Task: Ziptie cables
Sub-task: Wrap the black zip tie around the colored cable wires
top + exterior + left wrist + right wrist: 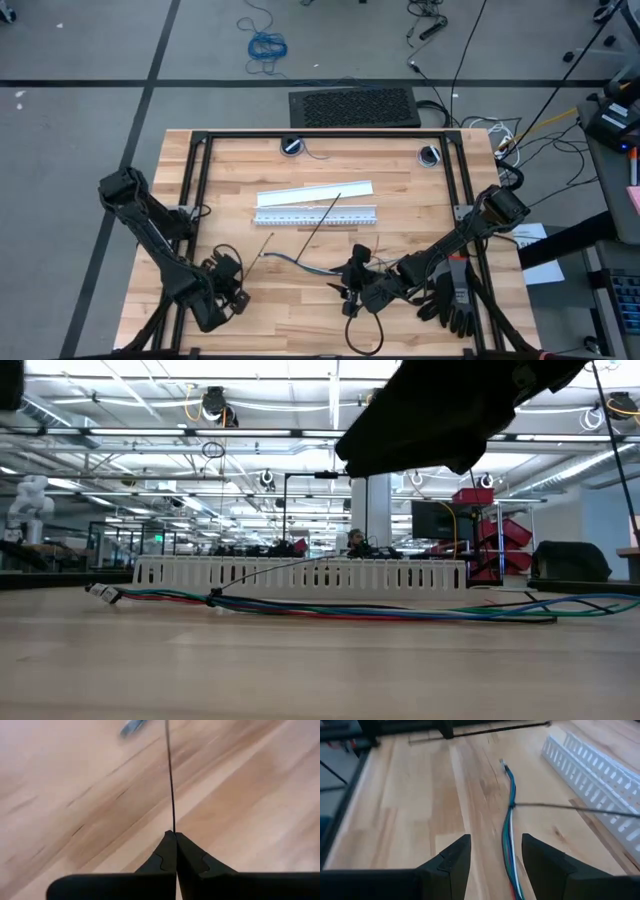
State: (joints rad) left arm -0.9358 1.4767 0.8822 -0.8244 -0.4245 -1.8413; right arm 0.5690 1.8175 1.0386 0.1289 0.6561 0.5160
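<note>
Two dark arms reach in from the near corners of the pale wooden tabletop (420,200) in the high view. We see the left pincer (232,285) low at the near left and the right pincer (352,280) near the middle of the front edge. The bundle of thin blue, green, red and grey cables (300,265) lies between them, running from a small plug end toward the right pincer. A long thin black ziptie (322,214) slants up from the bundle across the white slotted plastic strip (318,215), and a flat white lid strip (315,193) lies just beyond that. A black glove (455,305) sits by the right arm.

In the low view, we see the cables (380,607) flat on the tabletop in front of the white slotted strip (300,573), with the ziptie (262,573) rising at a slant from a knot on the bundle. A dark arm hangs overhead at the upper right.

In the left wrist view, the left pincer (175,842) has its fingers pressed together on a second thin black ziptie (170,780), which runs straight away over the wood.

In the right wrist view, the right pincer (496,852) stands part open and holds nothing; the cables (510,835) pass between its fingers (452,860), and the first ziptie (570,808) leaves the bundle sideways toward the slotted strip (600,775).
</note>
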